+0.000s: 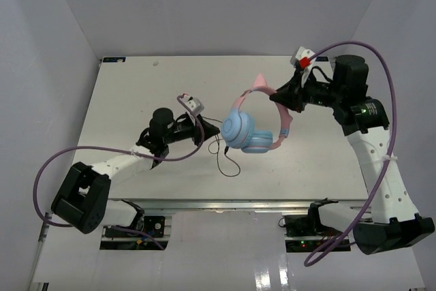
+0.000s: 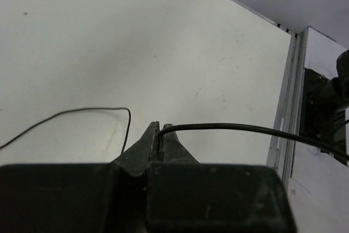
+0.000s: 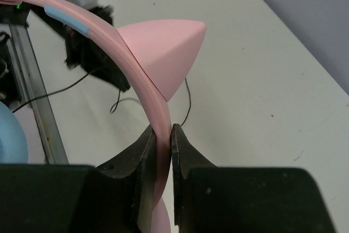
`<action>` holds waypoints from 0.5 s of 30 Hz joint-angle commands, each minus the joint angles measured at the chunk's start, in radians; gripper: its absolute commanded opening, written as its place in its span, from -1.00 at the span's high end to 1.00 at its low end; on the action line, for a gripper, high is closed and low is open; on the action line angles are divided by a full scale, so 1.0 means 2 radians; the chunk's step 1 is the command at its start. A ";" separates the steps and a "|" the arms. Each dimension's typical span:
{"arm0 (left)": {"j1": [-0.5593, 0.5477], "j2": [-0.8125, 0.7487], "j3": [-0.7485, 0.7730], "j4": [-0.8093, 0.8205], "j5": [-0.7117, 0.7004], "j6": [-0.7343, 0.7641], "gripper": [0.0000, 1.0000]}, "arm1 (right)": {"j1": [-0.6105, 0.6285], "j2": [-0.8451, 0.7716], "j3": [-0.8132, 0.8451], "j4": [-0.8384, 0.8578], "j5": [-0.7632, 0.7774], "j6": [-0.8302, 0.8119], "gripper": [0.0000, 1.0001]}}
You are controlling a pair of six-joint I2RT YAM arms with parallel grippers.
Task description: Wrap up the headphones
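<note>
A white table (image 1: 136, 93) stands inside pale grey walls. The headphones (image 1: 246, 131) are near the middle of it.

The view from above shows the whole of them: two round blue cups (image 1: 238, 129) low down, and a pink band (image 1: 281, 124) going up and over with a little pink cat ear (image 1: 259, 85) on top. A thin black cord (image 1: 228, 168) hangs below the cups and makes a loop on the table. I cannot tell from there if the cups touch the table.

The left gripper (image 1: 204, 133) is just to the left of the headphones. From above its tips are too small to read. The left wrist view shows them pressed tight together with the cord pinched between them. The cord runs off to the right, and another bit of it lies curled on the table to the left.

The right gripper (image 1: 285, 97) is at the top right of the headphones, by the cat ear. The right wrist view shows it up close: its two fingers (image 3: 146, 145) squeeze the thin pink band. The cat ear sticks out just above them. That view also shows an edge of one blue cup at the far left.
</note>
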 commanded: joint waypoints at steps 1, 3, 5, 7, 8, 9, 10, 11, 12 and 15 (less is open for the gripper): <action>0.038 0.035 0.102 -0.243 0.049 0.045 1.00 | 0.027 -0.047 -0.038 0.002 0.124 -0.088 0.85; 0.061 0.046 0.140 -0.306 0.035 0.060 1.00 | 0.028 -0.065 -0.056 0.000 0.131 -0.122 0.85; 0.081 0.051 0.171 -0.342 0.027 0.060 1.00 | 0.033 -0.078 -0.068 0.000 0.155 -0.145 0.85; 0.098 0.053 0.212 -0.384 0.024 0.054 1.00 | 0.046 -0.085 -0.084 0.006 0.205 -0.163 0.85; 0.101 0.052 0.229 -0.403 0.025 0.050 1.00 | 0.053 -0.083 -0.092 0.012 0.228 -0.166 0.85; 0.102 0.051 0.254 -0.417 0.031 0.044 1.00 | 0.059 -0.082 -0.101 0.020 0.262 -0.164 0.85; 0.102 0.052 0.279 -0.426 0.042 0.033 1.00 | 0.065 -0.080 -0.113 0.033 0.296 -0.155 0.85; 0.102 0.053 0.293 -0.437 0.049 0.016 1.00 | 0.074 -0.079 -0.129 0.052 0.315 -0.142 0.85; 0.101 0.057 0.326 -0.448 0.058 0.000 1.00 | 0.086 -0.079 -0.145 0.074 0.368 -0.126 0.85; 0.094 0.066 0.376 -0.493 0.073 -0.027 1.00 | 0.118 -0.076 -0.190 0.144 0.468 -0.097 0.85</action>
